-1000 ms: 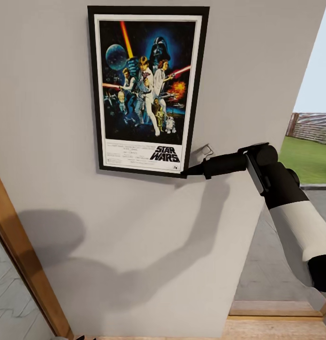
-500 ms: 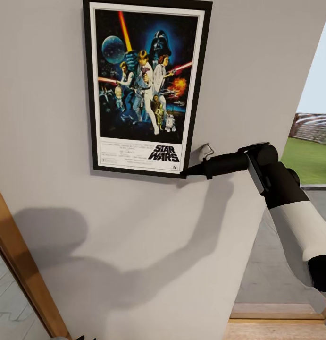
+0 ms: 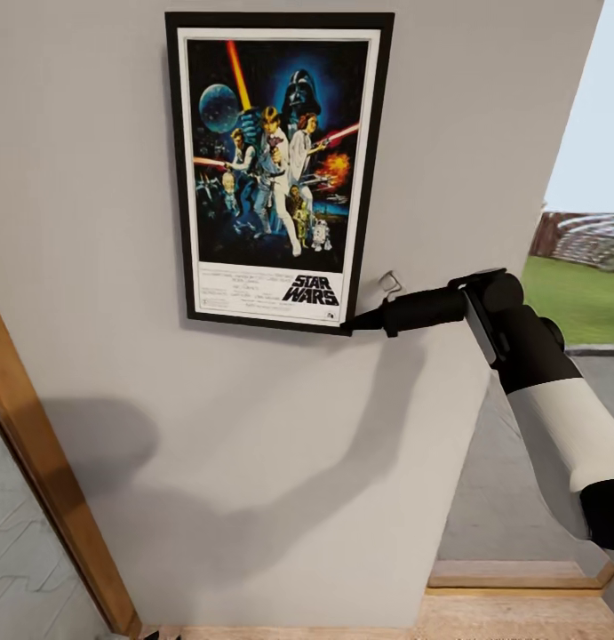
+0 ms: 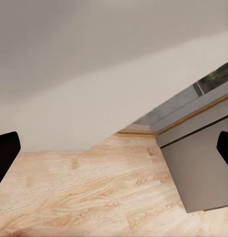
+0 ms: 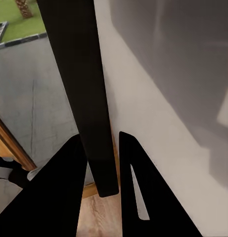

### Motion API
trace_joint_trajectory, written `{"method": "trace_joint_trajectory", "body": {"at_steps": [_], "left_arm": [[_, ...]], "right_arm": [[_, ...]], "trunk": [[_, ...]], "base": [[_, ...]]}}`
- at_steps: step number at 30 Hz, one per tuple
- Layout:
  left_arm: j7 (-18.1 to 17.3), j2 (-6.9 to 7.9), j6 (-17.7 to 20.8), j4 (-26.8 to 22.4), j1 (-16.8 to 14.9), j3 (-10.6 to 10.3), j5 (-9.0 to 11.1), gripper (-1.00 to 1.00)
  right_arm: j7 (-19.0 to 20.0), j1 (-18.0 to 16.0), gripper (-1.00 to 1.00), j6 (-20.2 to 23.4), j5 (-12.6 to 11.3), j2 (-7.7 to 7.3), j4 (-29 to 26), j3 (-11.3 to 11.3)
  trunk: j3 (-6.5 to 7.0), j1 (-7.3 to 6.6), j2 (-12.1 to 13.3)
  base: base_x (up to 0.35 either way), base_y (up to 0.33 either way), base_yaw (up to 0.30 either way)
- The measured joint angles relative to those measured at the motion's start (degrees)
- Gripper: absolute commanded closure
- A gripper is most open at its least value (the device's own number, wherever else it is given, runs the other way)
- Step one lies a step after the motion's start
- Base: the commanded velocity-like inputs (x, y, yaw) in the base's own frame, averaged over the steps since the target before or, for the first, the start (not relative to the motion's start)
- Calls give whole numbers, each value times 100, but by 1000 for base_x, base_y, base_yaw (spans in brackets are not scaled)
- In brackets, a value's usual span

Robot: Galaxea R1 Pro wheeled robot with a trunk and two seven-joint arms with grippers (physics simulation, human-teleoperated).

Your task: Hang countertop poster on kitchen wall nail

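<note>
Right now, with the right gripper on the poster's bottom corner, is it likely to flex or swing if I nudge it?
The poster probably stays stiff: its black frame edge runs straight between the right gripper fingers. Held only at that lower corner, it may pivot. Slightly off the wall, it has room to tip.
</note>
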Motion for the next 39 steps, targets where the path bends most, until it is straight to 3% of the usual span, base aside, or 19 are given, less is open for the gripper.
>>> {"method": "trace_joint_trajectory", "body": {"at_steps": [25,39], "left_arm": [[0,0,1,0,0,1,0,-100],[0,0,1,0,0,1,0,-100]], "right_arm": [[0,2,100,-10,-6,-4,0,12],[12,220,100,-200,-14,-21,-61,18]], "trunk": [[0,-1,0],[0,-1,1]], "base": [[-3,0,0],[0,0,0]]}}
